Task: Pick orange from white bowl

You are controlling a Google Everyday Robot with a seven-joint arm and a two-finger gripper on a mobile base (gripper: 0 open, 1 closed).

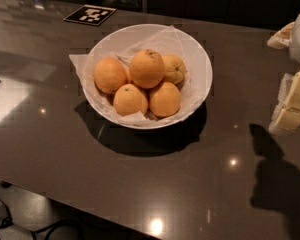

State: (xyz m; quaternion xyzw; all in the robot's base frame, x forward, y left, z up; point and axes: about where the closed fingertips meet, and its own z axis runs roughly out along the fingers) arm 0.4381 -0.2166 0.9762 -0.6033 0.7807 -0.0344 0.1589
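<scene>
The white bowl (200,59), lined with crumpled white paper, stands on the dark countertop left of centre and holds several oranges. The orange (146,68), the largest and roundest, deep orange with a small dark stem spot on top, lies on top of the pile in the middle. A duller yellowish orange (174,68) sits behind it to the right. Paler oranges lie to the left (110,75) and in front (130,99). My gripper (291,104) hangs at the right edge of the view, well to the right of the bowl and apart from it, holding nothing that I can see.
The grey countertop (50,134) has its front edge running across the lower left. A black-and-white marker tag (90,14) lies at the back left. The arm's shadow (277,184) falls on the counter at the lower right.
</scene>
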